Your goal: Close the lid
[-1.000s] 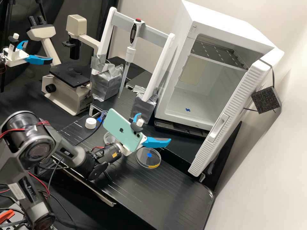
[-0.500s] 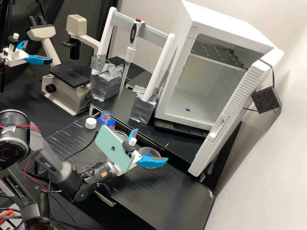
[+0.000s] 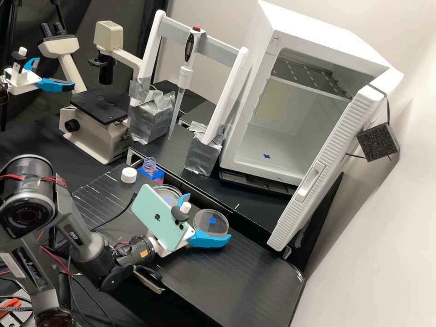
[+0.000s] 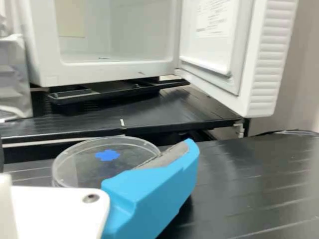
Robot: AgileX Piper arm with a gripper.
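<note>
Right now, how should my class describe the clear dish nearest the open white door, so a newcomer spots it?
From the big white cabinet with its open door, drop to the black bench. A round, clear plastic dish with a blue patch lies there. Unlike the second clear dish, by the clear-necked bottle, it lies nearer the door.

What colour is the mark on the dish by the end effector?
The mark is blue, clearest in wrist view.
</note>
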